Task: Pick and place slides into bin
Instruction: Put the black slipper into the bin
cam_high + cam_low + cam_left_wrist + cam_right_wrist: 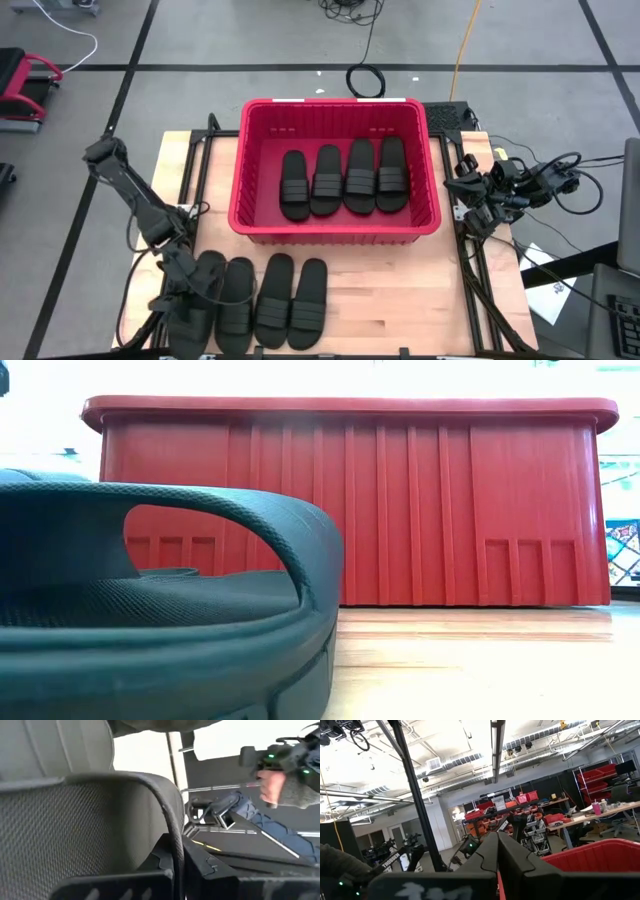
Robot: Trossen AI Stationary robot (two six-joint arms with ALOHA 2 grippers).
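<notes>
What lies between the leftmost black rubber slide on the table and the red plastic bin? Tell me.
Only bare wooden tabletop separates the leftmost black rubber slide from the red plastic bin. The bin's near wall must be cleared. Four slides fill the bin's floor abreast. The left gripper is at that slide; the right gripper waits aside.

A big open workshop or robotics lab: exposed ceiling ducts (455,762), strip lights (497,742), shelves of red bins (592,775), cluttered workbenches (600,812), taped concrete floor (250,40).

We are looking level across the table (480,660), a black slide (160,600) filling the near left, the red bin (400,500) standing behind it, ribbed wall facing us.
</notes>
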